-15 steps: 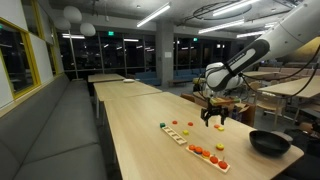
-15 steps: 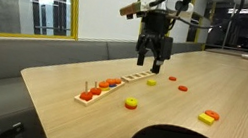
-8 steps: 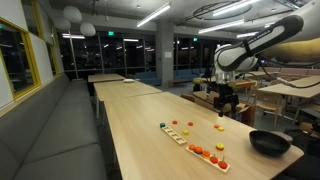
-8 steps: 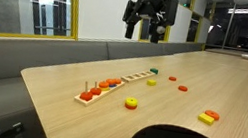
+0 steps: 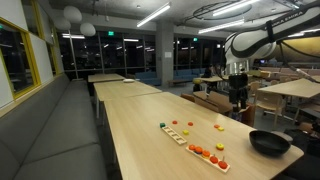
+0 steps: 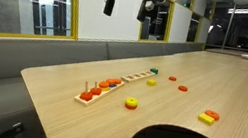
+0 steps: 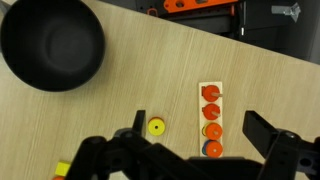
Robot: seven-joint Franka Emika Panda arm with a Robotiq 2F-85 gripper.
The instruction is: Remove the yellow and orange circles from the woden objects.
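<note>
Up from lower over the table a second ago, my pincer (image 6: 127,1) now hangs high at the top of the frame, well clear of everything. The arm has swung away from the strips. Its jaws stand wide apart with nothing between them. The wrist view agrees: both fingers (image 7: 100,160) are spread along the bottom edge, empty.

A yellow ring (image 7: 155,127) lies loose on the wood just left of the near wooden strip (image 7: 211,85), so I judge it already taken off. A yellow and orange pair (image 6: 207,116) sits well apart, toward the right in an exterior view, likely set down for the same reason. On the strip five round pieces sit in a row: two red toward the top, then three orange discs (image 7: 211,148) below, one perhaps partly yellow. The second wooden strip (image 6: 141,78) lies farther back, with no pieces on it.

The black bowl (image 7: 52,45) fills the upper left of the wrist view, well apart from the strips. The long table (image 5: 140,130) carries it all. With orange on the strip, I judge the job unfinished; this height lets me survey the layout.
</note>
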